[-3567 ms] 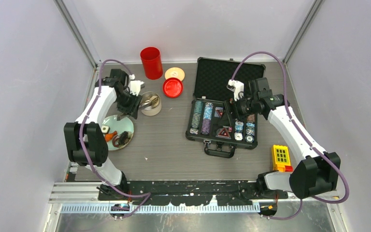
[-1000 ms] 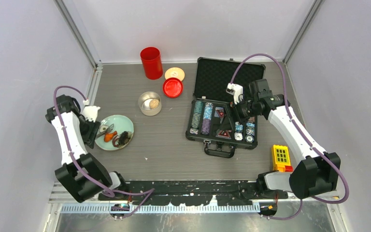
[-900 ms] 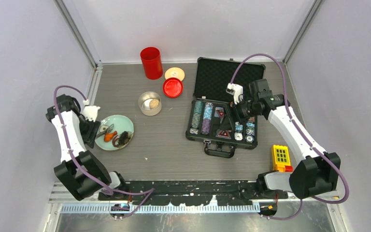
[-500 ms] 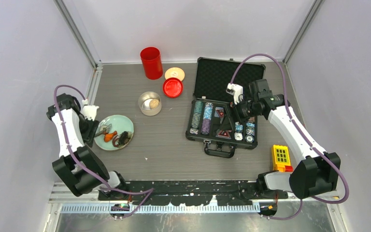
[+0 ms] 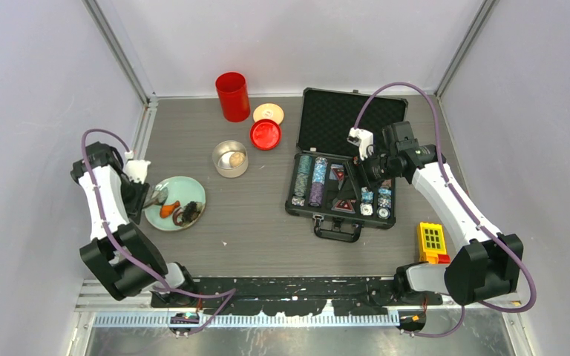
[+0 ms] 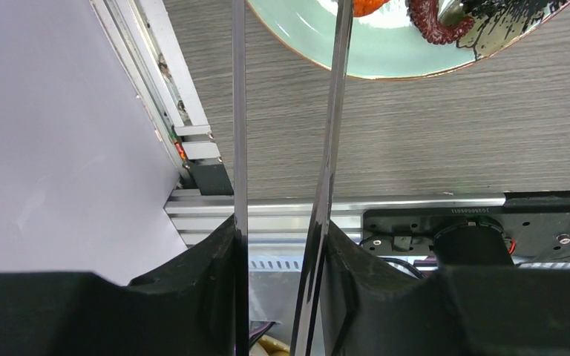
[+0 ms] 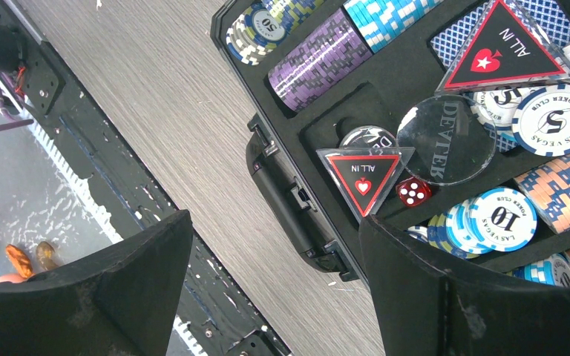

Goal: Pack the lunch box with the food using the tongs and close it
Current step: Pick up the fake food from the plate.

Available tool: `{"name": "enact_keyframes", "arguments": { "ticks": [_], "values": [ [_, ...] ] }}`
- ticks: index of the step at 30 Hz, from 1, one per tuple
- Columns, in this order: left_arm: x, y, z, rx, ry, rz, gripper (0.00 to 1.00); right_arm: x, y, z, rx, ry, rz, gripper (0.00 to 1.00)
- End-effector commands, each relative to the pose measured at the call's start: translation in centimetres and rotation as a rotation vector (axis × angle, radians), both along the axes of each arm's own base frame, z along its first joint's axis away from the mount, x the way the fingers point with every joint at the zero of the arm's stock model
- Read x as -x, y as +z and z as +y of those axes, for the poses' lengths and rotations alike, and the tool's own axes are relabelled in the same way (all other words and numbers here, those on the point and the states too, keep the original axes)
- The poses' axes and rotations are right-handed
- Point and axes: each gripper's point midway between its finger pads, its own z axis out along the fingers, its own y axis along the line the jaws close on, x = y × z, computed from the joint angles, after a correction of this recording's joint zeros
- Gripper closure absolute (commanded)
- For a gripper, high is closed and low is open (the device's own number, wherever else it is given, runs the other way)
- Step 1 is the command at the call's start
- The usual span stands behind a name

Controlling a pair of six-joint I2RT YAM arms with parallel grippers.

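Steel tongs (image 6: 239,111), pinched by the left gripper (image 6: 278,241), have just narrowed on the white piece (image 5: 167,210) on the plate (image 6: 386,55) at the surface's left edge: likely a lift toward the lunch box (image 5: 219,165) next; right gripper (image 7: 274,230) spread.

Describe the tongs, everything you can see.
The tongs are two slim, shiny silver metal arms, spreading slightly toward the tips. The left gripper clamps them, pressing on the outside of each arm. They reach over the table to the pale green plate, one arm beside the orange piece; the tips are cut off.
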Motion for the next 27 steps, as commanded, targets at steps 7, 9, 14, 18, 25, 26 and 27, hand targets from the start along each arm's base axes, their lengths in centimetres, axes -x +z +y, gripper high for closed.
{"name": "enact_keyframes", "arguments": {
  "ticks": [7,9,14,18,25,26,27],
  "values": [
    [-2.2,3.5,-2.0,0.051,-0.014,-0.120,0.64,-0.6,1.2,0.0,-0.009,0.008,-0.047,0.13],
    [-2.7,4.0,-2.7,0.064,-0.024,-0.139,0.64,-0.5,1.1,0.0,-0.007,0.007,-0.046,0.13],
    [-4.6,6.1,-6.2,0.121,-0.111,-0.192,0.64,-0.6,1.1,-0.1,-0.003,0.003,-0.048,0.13],
    [-6.7,8.1,-9.0,0.125,-0.199,-0.225,0.63,-0.5,0.9,-0.2,0.003,0.002,-0.047,0.13],
    [-10.3,8.3,-13.5,0.129,-0.326,-0.222,0.64,-0.4,0.5,-0.4,0.016,-0.003,-0.042,0.13],
    [-10.7,8.2,-14.0,0.128,-0.338,-0.219,0.64,-0.3,0.5,-0.4,0.018,-0.003,-0.042,0.13],
    [-11.2,8.0,-14.2,0.126,-0.342,-0.218,0.64,-0.3,0.3,-0.5,0.021,-0.004,-0.040,0.13]
  ]
}}
